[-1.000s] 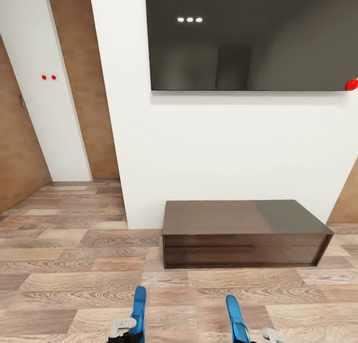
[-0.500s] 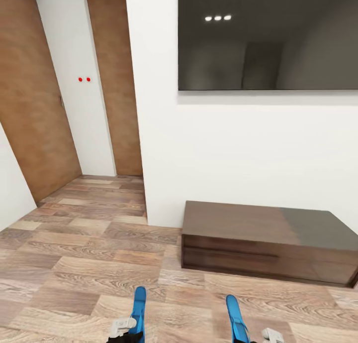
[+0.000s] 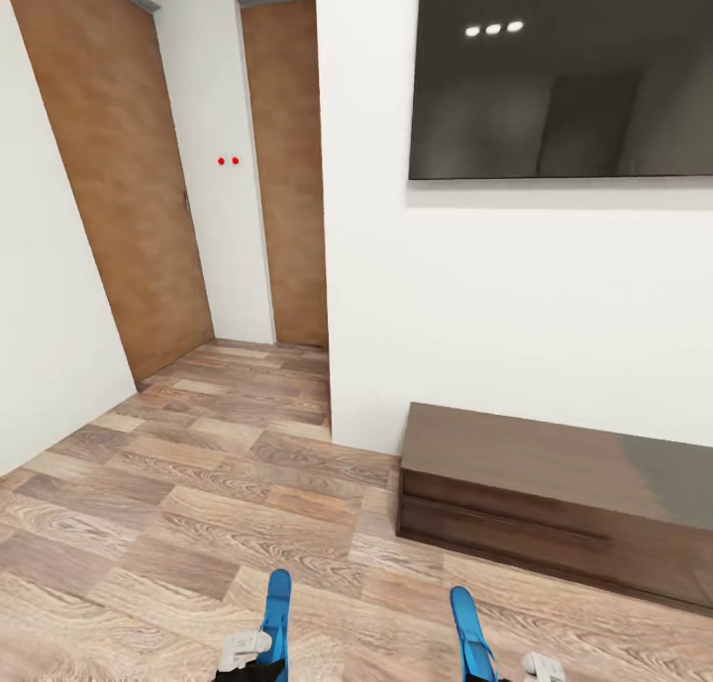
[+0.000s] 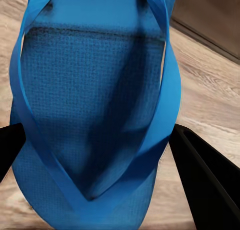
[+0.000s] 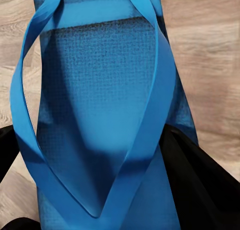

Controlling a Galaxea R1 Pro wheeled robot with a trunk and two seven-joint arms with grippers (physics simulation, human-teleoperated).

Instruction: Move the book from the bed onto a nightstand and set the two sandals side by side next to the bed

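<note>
I hold a bright blue sandal in each hand. In the head view the left sandal (image 3: 277,611) and the right sandal (image 3: 468,631) stick forward over the plank floor at the lower edge. The left wrist view has the strapped sandal (image 4: 95,89) between the black fingers (image 4: 205,182) of my left gripper (image 4: 95,140), which is shut on it. My right gripper (image 5: 100,155) is likewise shut on its sandal (image 5: 105,89), with a dark finger (image 5: 200,180) on each side. The book, the bed and the nightstands are out of view.
A long low dark-wood cabinet (image 3: 555,494) stands ahead on the right against a white wall, under a big dark screen (image 3: 564,78). The wall's corner (image 3: 332,266) juts out in the middle. Left of it a short passage leads to two brown doors (image 3: 119,187).
The camera has turned left, so the cabinet and screen slid toward the picture's right and the passage with its doors opened up. Both sandals stay held as before.
</note>
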